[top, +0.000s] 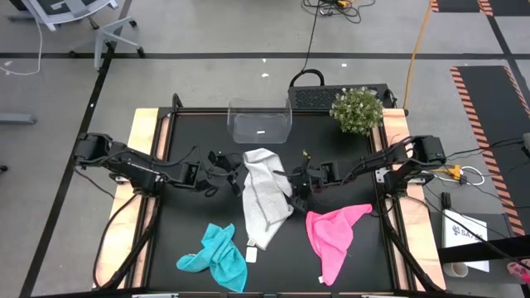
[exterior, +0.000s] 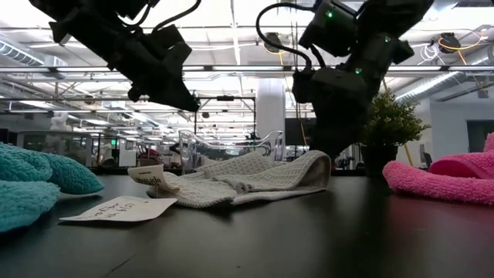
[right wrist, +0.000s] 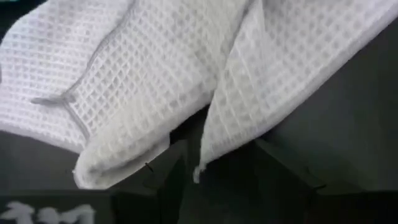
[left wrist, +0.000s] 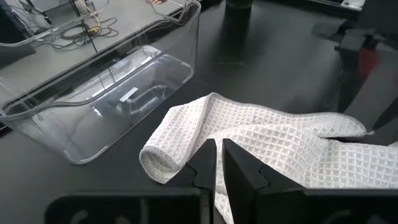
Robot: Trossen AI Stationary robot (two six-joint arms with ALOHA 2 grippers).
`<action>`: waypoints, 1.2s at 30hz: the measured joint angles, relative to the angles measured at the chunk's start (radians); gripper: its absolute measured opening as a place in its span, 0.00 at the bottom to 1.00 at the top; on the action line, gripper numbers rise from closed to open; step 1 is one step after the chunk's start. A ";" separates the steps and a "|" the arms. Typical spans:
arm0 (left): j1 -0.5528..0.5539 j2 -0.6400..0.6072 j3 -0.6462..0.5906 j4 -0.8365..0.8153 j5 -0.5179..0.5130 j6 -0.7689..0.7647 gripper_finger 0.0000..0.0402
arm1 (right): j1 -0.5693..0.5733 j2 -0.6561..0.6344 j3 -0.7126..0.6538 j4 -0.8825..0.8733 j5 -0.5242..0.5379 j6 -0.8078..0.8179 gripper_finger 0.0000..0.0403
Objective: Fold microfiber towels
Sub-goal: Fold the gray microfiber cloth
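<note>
Centrally, the light grey-white waffle-weave towel point(top: 263, 196) is being shown lying rumpled on the black tabletop point(top: 186, 223), near the clear plastic bin point(top: 260, 121). Its right edge is being partly hidden by the right gripper point(right wrist: 214, 165), whose fingers are being held open around a fold. The left gripper point(left wrist: 219, 163) is being kept nearly closed just beside the towel's left edge, gripping nothing. Flanking, the teal towel point(top: 217, 255) and pink towel point(top: 334, 236) are lying apart.
</note>
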 joint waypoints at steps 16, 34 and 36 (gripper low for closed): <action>0.002 0.000 0.000 0.000 -0.019 0.013 0.08 | -0.014 0.001 -0.171 0.326 0.010 0.097 0.42; 0.056 0.000 0.000 0.000 0.006 0.026 0.08 | -0.019 -0.012 -0.190 0.367 0.007 0.088 0.01; 0.072 0.008 0.000 0.000 0.037 0.057 0.08 | -0.019 -0.027 -0.190 0.361 0.006 0.092 0.01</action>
